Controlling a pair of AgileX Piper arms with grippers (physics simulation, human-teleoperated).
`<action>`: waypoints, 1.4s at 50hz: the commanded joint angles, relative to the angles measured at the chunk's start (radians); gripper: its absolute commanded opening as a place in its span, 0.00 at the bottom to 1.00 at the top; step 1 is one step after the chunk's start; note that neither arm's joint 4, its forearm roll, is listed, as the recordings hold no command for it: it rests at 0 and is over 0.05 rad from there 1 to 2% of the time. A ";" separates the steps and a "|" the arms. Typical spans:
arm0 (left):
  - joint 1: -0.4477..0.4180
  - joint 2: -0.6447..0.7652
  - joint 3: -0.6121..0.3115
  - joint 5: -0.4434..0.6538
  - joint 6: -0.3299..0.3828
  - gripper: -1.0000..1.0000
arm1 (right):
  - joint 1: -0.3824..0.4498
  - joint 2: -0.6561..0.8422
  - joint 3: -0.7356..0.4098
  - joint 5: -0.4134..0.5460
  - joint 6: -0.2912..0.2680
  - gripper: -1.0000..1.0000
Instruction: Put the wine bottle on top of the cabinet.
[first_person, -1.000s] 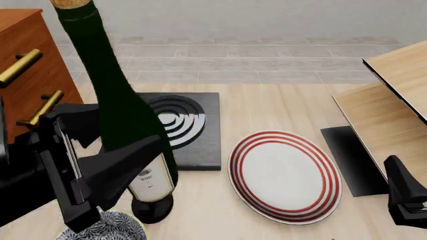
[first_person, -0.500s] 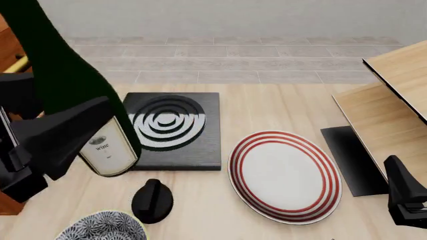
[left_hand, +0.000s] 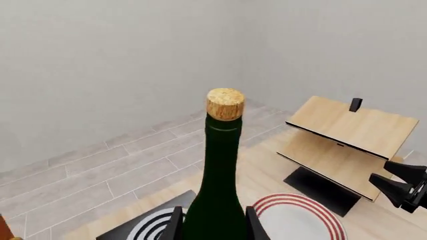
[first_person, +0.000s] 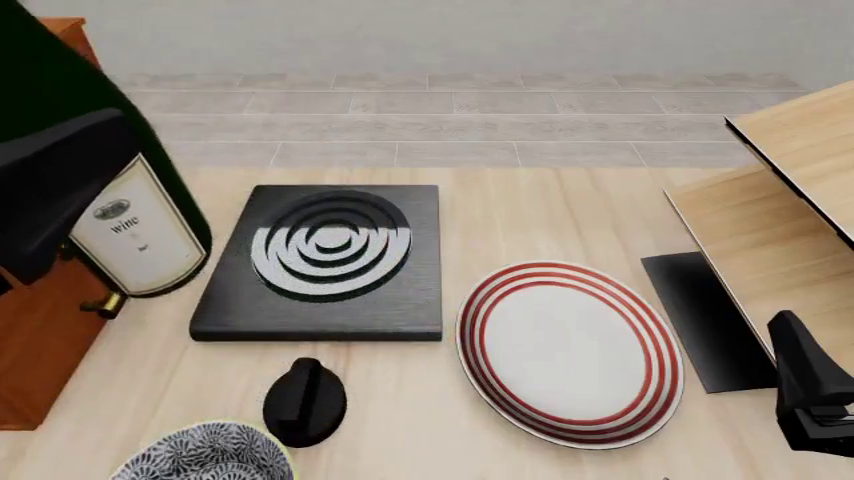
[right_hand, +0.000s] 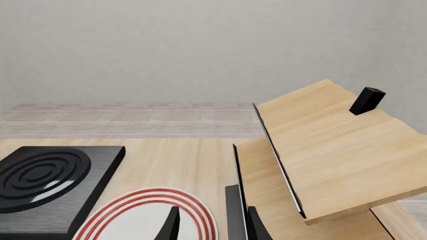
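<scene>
The wine bottle, dark green with a cream "WINE" label, hangs at the far left in the front view, in front of the reddish-brown cabinet. Its base is near a brass handle. My left gripper is shut on the bottle's body. In the left wrist view the bottle's neck and cork rise between the left gripper's fingers. The cabinet's top corner shows behind the bottle. My right gripper is open and empty at the table's right front; it also shows in the right wrist view.
A black square plate with silver rings lies mid-table. A red-striped white plate lies to its right. A squat black knob and a patterned bowl sit near the front. A pale slanted wooden structure stands at the right.
My left gripper has carried the bottle up and to the left, from over the black knob to in front of the cabinet. The right arm has not moved.
</scene>
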 joint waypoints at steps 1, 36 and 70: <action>0.067 0.012 -0.050 0.009 0.048 0.00 | 0.000 0.000 0.000 0.000 0.000 1.00; 0.280 0.113 -0.115 -0.055 0.107 0.00 | 0.000 0.000 0.000 0.000 0.000 1.00; 0.439 0.244 -0.312 -0.052 0.123 0.00 | 0.000 0.000 0.000 0.000 0.000 1.00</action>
